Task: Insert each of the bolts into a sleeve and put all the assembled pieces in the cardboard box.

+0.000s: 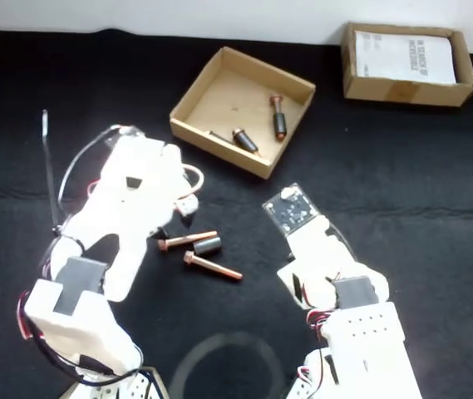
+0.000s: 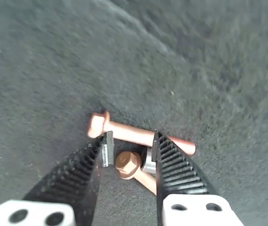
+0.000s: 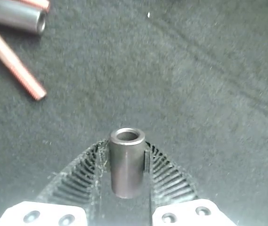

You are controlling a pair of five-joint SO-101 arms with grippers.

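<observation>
The right tool [image 3: 125, 153] is closed on a steel sleeve [image 3: 126, 169], which is held upright between the ribbed jaws, bore opening upward, over the black worktop [image 3: 209, 70]. The left tool [image 2: 132, 144] is held open and nothing is gripped by it. Seen between its jaws is the hex head of the near bolt [image 2: 126, 162] [image 1: 211, 266], and a loose sleeve [image 2: 148, 161] [image 1: 207, 246] is partly hidden behind one jaw. Just beyond the fingertips the far bolt [image 2: 138, 135] [image 1: 186, 241] is laid across, with its head to the left.

Both copper bolts are found at mid-worktop, between the two arms, with the loose sleeve lying between them. Whether it touches either cannot be told.

Farther back, the open cardboard box [image 1: 193, 100] is set at an angle, and two assembled pieces [image 1: 244, 140] [image 1: 278, 116] are contained in it, apart from each other. At the far right corner a second box [image 1: 402, 90] is placed, in which a printed sheet [image 1: 402, 56] is laid.
</observation>
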